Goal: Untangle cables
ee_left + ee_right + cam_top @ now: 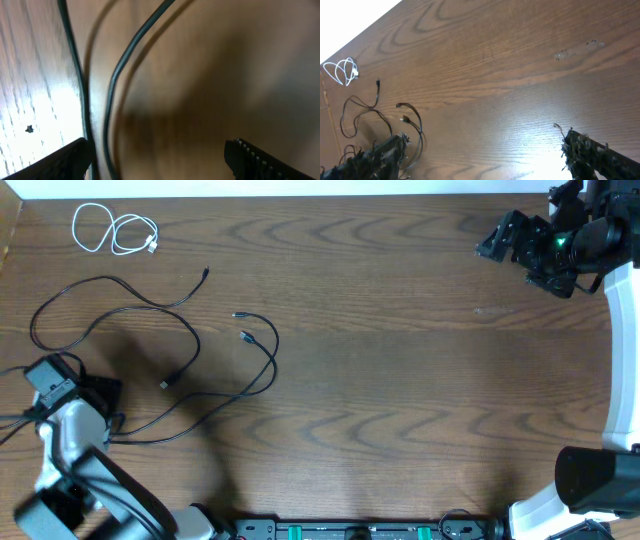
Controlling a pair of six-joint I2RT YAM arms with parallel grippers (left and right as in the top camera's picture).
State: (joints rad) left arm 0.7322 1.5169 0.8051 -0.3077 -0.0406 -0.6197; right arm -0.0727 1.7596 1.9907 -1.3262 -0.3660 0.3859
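At left edge of desk [400, 400], left fingers [260, 160] stood wide apart, holding nothing. Two strands of the black cables [111, 85] ran between them, close to one finger. White cable [152, 243] sat coiled at far-left corner, apart. Right fingers [590, 155] were wide, empty, over far-right corner. Risk: closing there could have pinched both strands, dragging crossings tighter.

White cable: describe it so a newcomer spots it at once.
Take the wooden table in the overhead view and go to its top-left corner. There the white cable lies coiled in small loops. It is the only white one; the black cables below it sprawl loose.
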